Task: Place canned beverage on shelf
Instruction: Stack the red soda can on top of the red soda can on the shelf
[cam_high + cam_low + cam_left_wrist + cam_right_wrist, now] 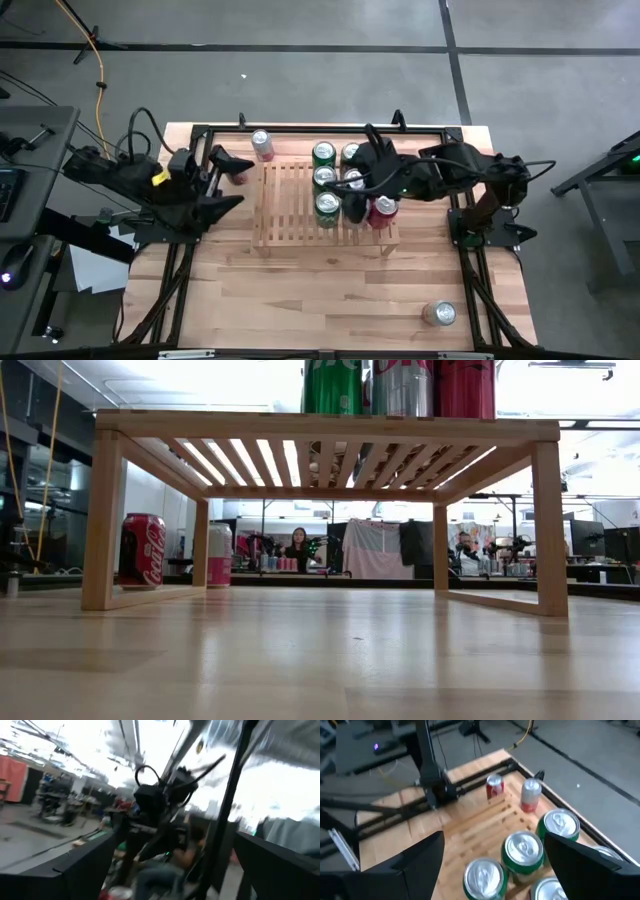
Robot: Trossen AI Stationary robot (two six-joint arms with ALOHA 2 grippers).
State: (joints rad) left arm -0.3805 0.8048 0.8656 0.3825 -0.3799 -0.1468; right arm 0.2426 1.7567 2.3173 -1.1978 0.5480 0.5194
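The right arm reaches in from the right side of the table toward its middle, its dark links folded in a low arch with a cable looping along them. The right hand point(357, 195) points leftward and hangs above the table surface; in the right wrist view its two dark fingers point(415, 862) stand wide apart.

The left arm sits drawn back at the left edge of the table, elbow bent. The left hand point(232, 166) is raised and aimed across toward the right arm, its broad dark fingers point(85, 870) spread wide.
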